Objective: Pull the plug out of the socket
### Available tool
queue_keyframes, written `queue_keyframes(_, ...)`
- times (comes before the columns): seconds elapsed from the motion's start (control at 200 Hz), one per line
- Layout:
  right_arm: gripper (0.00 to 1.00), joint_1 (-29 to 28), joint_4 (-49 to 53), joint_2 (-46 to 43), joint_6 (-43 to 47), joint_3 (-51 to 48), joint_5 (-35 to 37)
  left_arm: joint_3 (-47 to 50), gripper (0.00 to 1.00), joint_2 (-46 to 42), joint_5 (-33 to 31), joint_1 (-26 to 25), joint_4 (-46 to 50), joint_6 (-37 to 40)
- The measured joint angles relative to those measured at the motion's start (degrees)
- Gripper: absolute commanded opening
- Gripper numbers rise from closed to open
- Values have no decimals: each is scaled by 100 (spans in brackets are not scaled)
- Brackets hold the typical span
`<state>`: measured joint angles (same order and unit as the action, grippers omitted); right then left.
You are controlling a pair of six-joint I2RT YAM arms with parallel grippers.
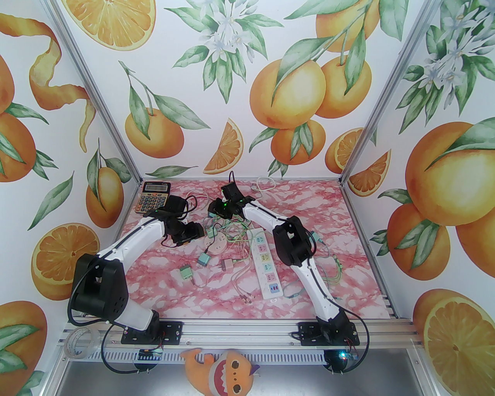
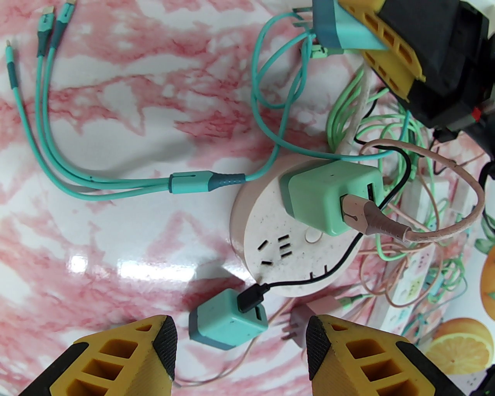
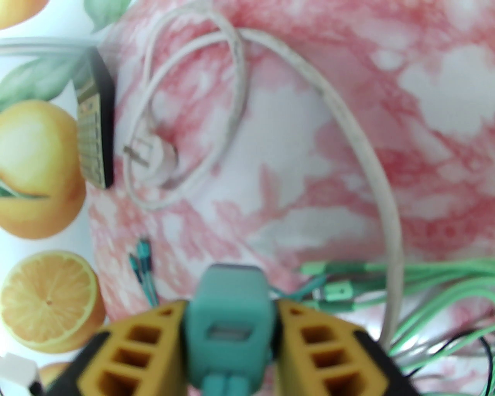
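A round white socket [image 2: 278, 263] lies on the pink marble table, also seen from above [image 1: 218, 243]. A green plug [image 2: 328, 197] sits in it with a pink cable [image 2: 386, 226] running out of its side. My right gripper [image 3: 231, 321] is shut on a teal plug [image 3: 230, 294] and holds it above the table, beyond the socket; its bare prongs [image 2: 305, 17] stick out beside a yellow finger [image 2: 390, 50]. My left gripper [image 2: 241, 344] hangs open over a loose teal adapter [image 2: 228, 325] that lies next to the socket, touching nothing.
A long white power strip [image 1: 265, 263] lies right of the socket amid tangled green and pink cables [image 1: 232, 232]. Loose plugs [image 1: 185, 272] lie nearer the front. A calculator [image 1: 154, 197] stands at the back left and a white cord [image 3: 239, 116] curls at the back.
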<state>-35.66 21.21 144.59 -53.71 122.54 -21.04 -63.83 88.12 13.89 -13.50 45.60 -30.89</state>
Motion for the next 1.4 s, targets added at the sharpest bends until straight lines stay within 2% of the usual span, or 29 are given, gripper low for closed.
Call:
queue_keyframes(0.1,68,22,-109,-4,-105,0,-50,0,62,-35,20,0,-24,81)
queue_keyframes(0.155,71,35,-175,-35,-144,-66,-90,0,62,-44,44,-2,-50,129)
queue_keyframes(0.375,72,44,-208,-850,-131,-1156,-299,0,59,-44,70,-61,-199,439)
queue_keyframes(0.601,72,44,-153,-2380,162,-2448,-348,-90,58,96,68,-352,-562,931)
queue_keyframes(0.831,70,44,-151,-3689,529,-3687,-190,-457,54,686,-151,-603,-824,1558)
queue_keyframes(1.096,69,44,-125,-3971,686,-4553,-122,-505,47,872,-551,-629,-796,2444)
queue_keyframes(1.401,69,44,-81,-3993,726,-4607,-120,-577,48,1110,-490,-678,-837,2977)
